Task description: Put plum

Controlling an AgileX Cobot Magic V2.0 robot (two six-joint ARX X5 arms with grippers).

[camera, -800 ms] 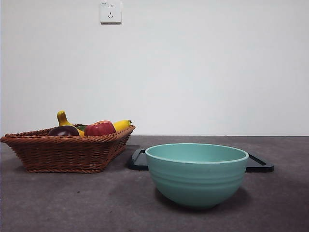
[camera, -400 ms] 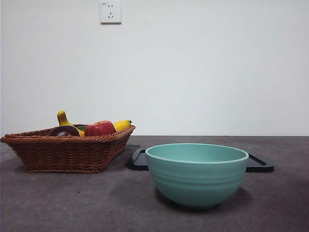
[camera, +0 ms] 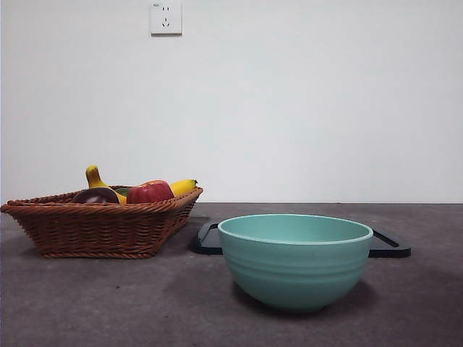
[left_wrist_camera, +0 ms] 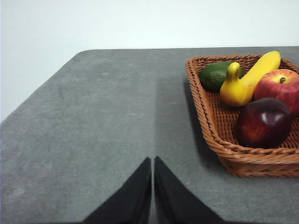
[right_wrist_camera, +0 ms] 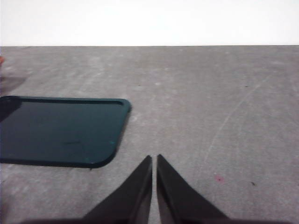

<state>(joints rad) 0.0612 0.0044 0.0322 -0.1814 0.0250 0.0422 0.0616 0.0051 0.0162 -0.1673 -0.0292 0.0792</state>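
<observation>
Maroon and glossy, the plum [left_wrist_camera: 264,122] sits in the wicker basket [left_wrist_camera: 219,144] beside the red apple [left_wrist_camera: 279,87]; it is round, with no clear long axis. The left hand [left_wrist_camera: 153,164], jaws closed on nothing, hangs over bare tabletop [left_wrist_camera: 103,121] beside the basket, apart from the plum. The right hand [right_wrist_camera: 154,162], closed too, hovers near the dark tray [right_wrist_camera: 60,130].
</observation>
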